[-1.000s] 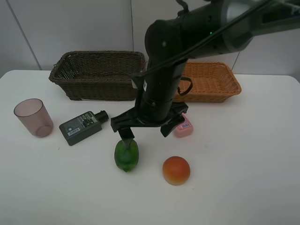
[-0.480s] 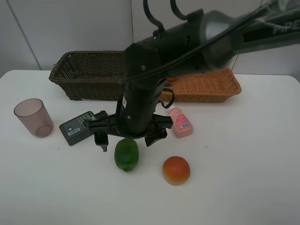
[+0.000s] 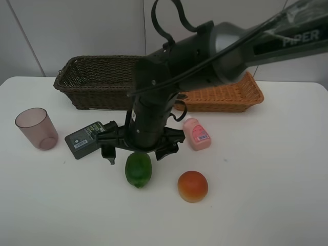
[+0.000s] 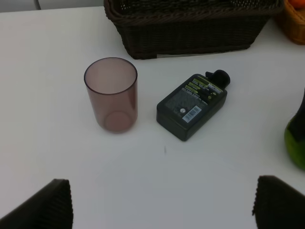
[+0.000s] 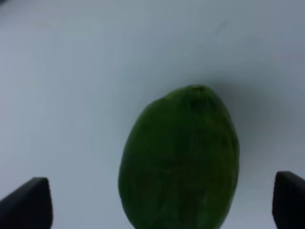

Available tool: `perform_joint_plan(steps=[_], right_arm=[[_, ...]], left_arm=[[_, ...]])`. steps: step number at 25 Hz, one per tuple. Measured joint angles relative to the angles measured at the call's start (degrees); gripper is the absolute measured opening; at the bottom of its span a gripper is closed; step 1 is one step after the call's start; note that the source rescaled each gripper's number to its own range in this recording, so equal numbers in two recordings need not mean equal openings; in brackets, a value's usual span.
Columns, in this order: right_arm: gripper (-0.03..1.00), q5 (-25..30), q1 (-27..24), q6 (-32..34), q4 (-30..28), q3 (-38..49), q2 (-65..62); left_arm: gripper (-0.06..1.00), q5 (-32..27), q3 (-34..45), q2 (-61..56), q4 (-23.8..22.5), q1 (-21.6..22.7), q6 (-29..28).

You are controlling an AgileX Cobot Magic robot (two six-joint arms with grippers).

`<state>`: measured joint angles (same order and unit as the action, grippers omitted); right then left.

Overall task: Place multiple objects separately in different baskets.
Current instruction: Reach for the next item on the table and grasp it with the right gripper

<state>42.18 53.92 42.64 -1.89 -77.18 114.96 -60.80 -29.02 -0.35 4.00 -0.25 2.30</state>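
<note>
My right gripper (image 3: 137, 152) reaches across the middle and hangs open just above the green fruit (image 3: 138, 169), one finger on each side. Up close, the green fruit (image 5: 181, 157) fills the space between the right gripper's (image 5: 157, 202) open fingers. The left gripper (image 4: 162, 210) is open and empty over bare table, short of the mauve cup (image 4: 111, 93) and the dark-green bottle (image 4: 193, 105). From above I see the cup (image 3: 36, 128), the bottle (image 3: 89, 137), the pink bottle (image 3: 197, 134) and the red-orange fruit (image 3: 192, 186). The dark basket (image 3: 102, 95) and light basket (image 3: 241, 95) stand behind.
The right arm's dark body (image 3: 169, 77) crosses in front of both baskets and hides part of each. The dark basket's wall (image 4: 190, 33) stands just beyond the cup and bottle. The white table (image 3: 266, 195) runs to a wall at the back.
The right arm swung left and turned its open gripper, so its fingers now straddle the green fruit. The pink bottle has come out from under it. No object moved.
</note>
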Motion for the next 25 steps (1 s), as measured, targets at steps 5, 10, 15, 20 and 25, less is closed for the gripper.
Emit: perform_joint_plan(steps=[5,10,15,20,25], right_arm=[[1.00,-1.98,0.00,0.19,-0.10,0.00,1.28],[1.00,-2.93,0.00,0.20,-0.80,-0.44,3.76],[1.00,-3.26,0.00,0.20,-3.67,-0.56,4.88],[1.00,-3.32,0.00,0.20,-4.38,-0.60,6.32],[0.99,-3.31,0.00,0.20,-4.38,-0.60,6.82]], left_arm=[[0.98,0.00,0.00,0.00,0.00,0.00,0.00],[0.98,0.00,0.00,0.00,0.00,0.00,0.00],[0.98,0.00,0.00,0.00,0.00,0.00,0.00],[0.98,0.00,0.00,0.00,0.00,0.00,0.00],[0.98,0.00,0.00,0.00,0.00,0.00,0.00]])
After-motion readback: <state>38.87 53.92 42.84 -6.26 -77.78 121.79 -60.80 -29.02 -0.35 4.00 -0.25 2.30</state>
